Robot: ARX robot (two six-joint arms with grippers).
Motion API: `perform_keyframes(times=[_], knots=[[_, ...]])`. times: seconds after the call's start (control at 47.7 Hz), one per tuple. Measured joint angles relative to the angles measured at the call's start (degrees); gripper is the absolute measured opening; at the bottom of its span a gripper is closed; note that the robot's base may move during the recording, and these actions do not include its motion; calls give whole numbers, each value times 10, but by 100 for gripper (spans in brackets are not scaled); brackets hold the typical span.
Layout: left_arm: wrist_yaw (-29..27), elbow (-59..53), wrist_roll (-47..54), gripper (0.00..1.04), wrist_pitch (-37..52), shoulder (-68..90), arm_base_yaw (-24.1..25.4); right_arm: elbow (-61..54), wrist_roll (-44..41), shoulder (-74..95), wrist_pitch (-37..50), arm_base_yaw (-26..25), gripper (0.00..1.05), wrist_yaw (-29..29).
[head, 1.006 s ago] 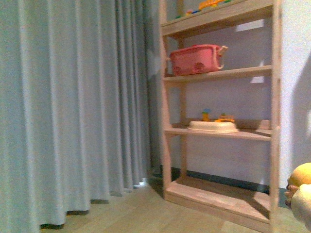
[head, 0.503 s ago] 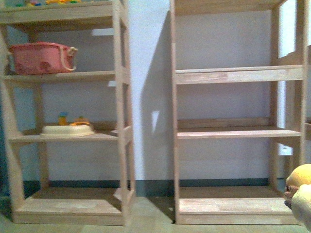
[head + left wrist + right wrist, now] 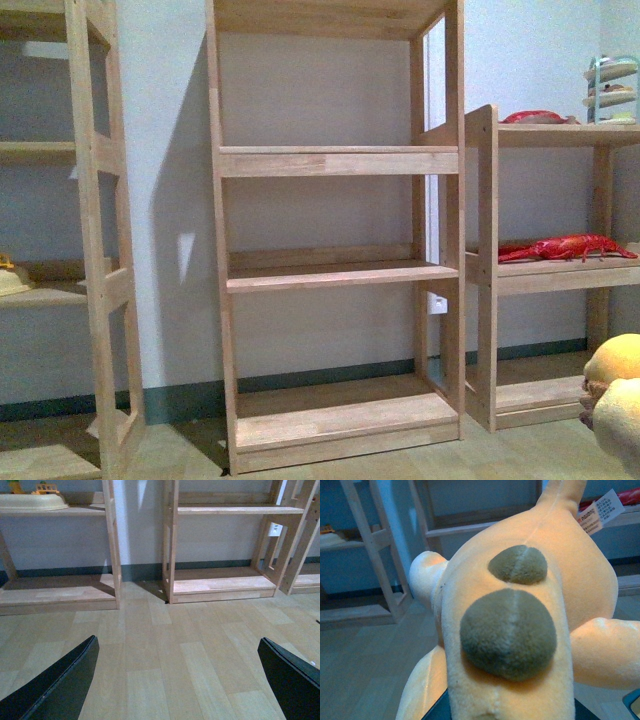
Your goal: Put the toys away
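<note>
Left gripper (image 3: pixel 177 641): held low over the plank floor (image 3: pixel 150 680), facing the wooden shelves (image 3: pixel 220 582), black fingers (image 3: pixel 65 680) spread wide apart. Right gripper: largely hidden under the orange-yellow plush animal (image 3: pixel 515 620), which it clasped clear of the floor, white tag (image 3: pixel 600 511) attached.

A toy storeroom, home-like: bare wooden shelving units (image 3: pixel 335 275) line a pale wall (image 3: pixel 160 150) with dark skirting (image 3: pixel 330 375), on wood-look flooring (image 3: pixel 150 670). A red toy lobster (image 3: pixel 565 247) lies shelved at 3 o'clock and a cream tray (image 3: pixel 12 284) at 9 o'clock.
</note>
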Motion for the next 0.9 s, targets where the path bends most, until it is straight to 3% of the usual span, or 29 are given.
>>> perform_keyframes(times=[0.901], knots=[[0, 0, 0, 99, 0, 0, 0, 0, 0, 0, 0, 0, 19, 3]])
